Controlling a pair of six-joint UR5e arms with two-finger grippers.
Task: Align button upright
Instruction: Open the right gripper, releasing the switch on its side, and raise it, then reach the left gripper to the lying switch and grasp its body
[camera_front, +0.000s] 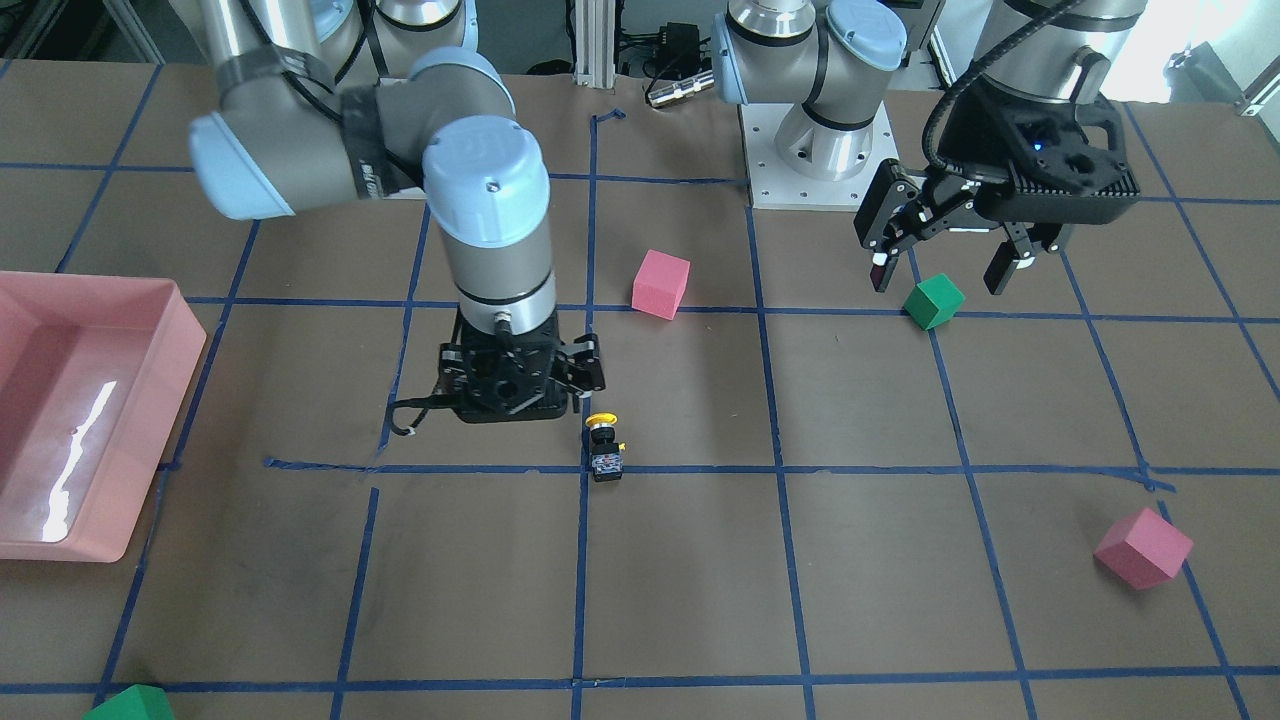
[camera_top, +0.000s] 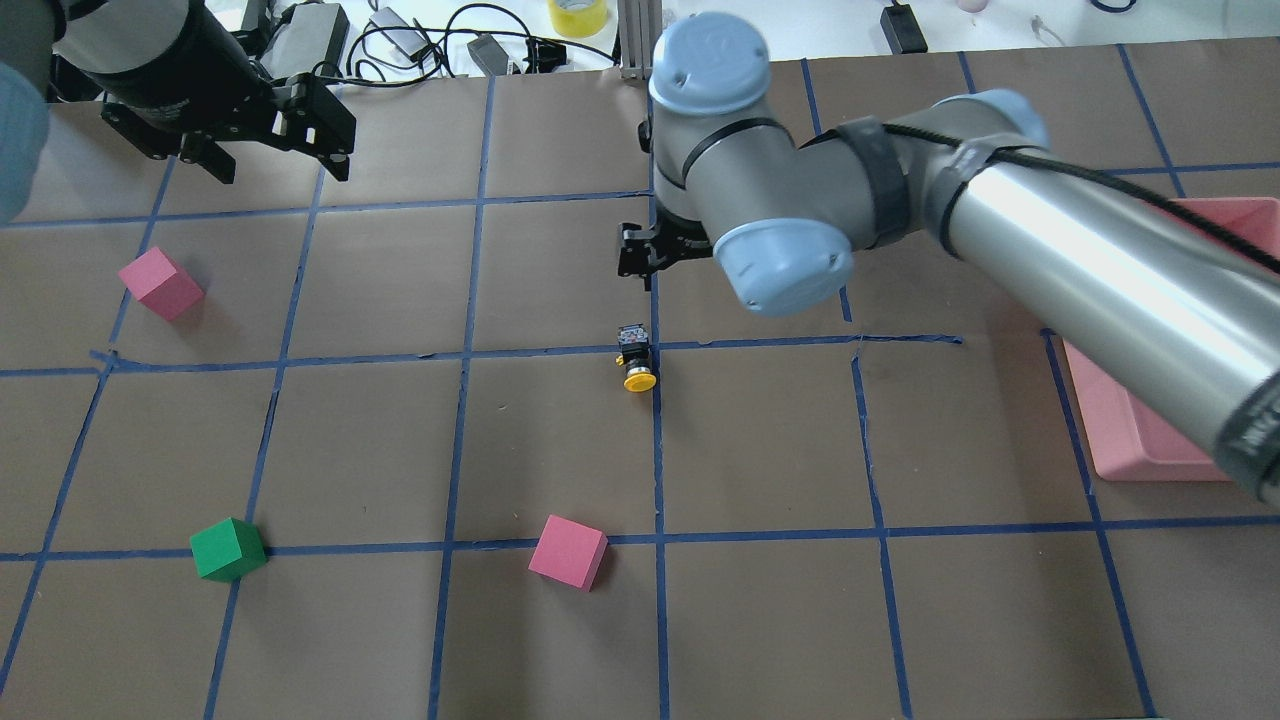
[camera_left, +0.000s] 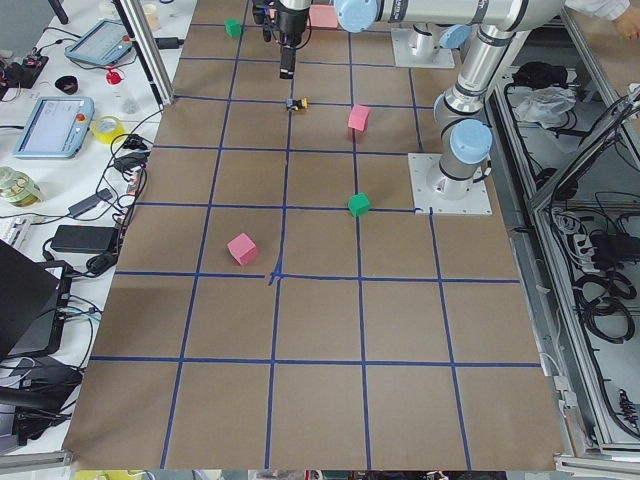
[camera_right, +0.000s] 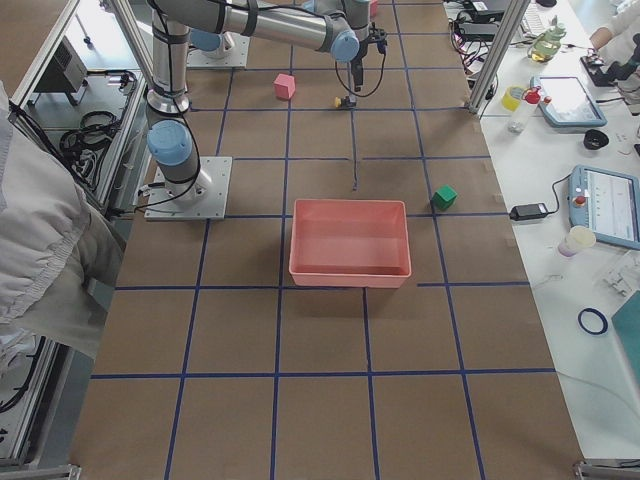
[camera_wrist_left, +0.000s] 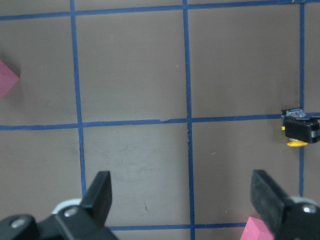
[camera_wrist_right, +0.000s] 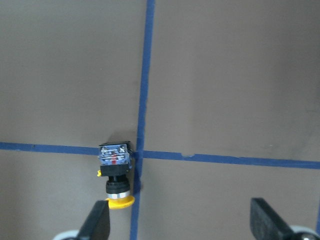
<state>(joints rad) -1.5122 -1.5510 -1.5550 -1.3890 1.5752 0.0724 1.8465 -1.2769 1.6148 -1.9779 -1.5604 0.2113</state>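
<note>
Fingertips (camera_wrist_right: 97, 222) of your right end effector (camera_wrist_right: 183, 224) fill the wrist view's lower edge, spread wide with nothing between them. Just ahead of one, the button (camera_wrist_right: 116, 170) lies on its side on the counter (camera_wrist_right: 225, 75), where two blue tape lines (camera_wrist_right: 145, 60) cross, its yellow cap toward the fingers. Your left end effector (camera_front: 940, 278) hangs open too, well apart from it. Expect a small, light, rigid piece that may roll on its round body. Grip the squarish base, not the smooth cap. Its base label shows a red mark, too small to read.
</note>
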